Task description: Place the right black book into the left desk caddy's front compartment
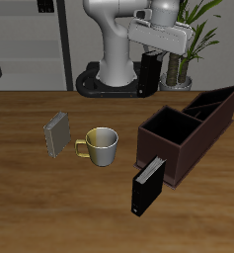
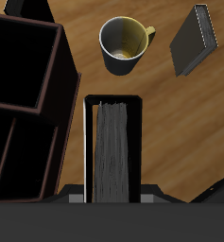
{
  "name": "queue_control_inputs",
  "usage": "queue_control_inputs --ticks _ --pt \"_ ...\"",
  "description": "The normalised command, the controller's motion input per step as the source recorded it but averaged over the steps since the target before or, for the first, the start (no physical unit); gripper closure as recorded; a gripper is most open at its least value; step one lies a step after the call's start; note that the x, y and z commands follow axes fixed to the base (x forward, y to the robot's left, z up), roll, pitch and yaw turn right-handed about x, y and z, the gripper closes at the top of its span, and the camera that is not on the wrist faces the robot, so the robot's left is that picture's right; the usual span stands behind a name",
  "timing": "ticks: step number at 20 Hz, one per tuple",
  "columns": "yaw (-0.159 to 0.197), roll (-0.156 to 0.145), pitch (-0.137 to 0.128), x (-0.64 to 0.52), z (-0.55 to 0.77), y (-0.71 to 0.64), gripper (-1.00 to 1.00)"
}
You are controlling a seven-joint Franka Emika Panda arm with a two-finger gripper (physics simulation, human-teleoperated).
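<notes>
A simulated robot arm works at a wooden table (image 1: 39,212). Its gripper (image 1: 150,65) hangs high over the back edge of the table, jaws closed narrowly on a thin black book. This is judged to be the right black book (image 1: 150,79), though the exterior view shows it only as a dark slab under the hand. It is off the table, held upright and hanging down from the fingers.

The wrist view looks straight down on this book (image 2: 113,142). It shows a band of grey pages between two black covers, running lengthwise away from the gripper (image 2: 113,196).

The left desk caddy (image 1: 174,158), a long maroon-brown open box, stands on the table nearer the front edge than the gripper and well below it. It lies on a diagonal, and its square open section faces the front edge. That section is judged to be the front compartment.

In the wrist view the caddy's wall (image 2: 68,90) sits just beside the held book. The book's long edge appears to run roughly along the wall.

The coming move would turn on carrying the book forward and sideways over that section, then lowering it between the walls.

Three other things are on the table:
- a second black book (image 1: 146,188), standing upright against the caddy's front end
- a yellow-lined mug (image 1: 102,146), beside the caddy
- a grey book (image 1: 57,134), beyond the mug
</notes>
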Motion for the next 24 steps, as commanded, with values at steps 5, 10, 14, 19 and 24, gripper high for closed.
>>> queue_control_inputs --ticks 5,10,14,19,24 --pt "-0.069 0.061 0.016 0.08 -0.15 0.33 1.0" --pt "-0.064 0.05 0.023 0.02 -0.14 0.17 1.0" --pt "-0.043 0.049 -0.006 -0.08 -0.05 0.18 1.0" --pt "-0.015 0.065 -0.04 -0.07 -0.08 0.31 1.0" --pt "-0.018 0.017 0.017 0.1 -0.15 0.17 1.0"
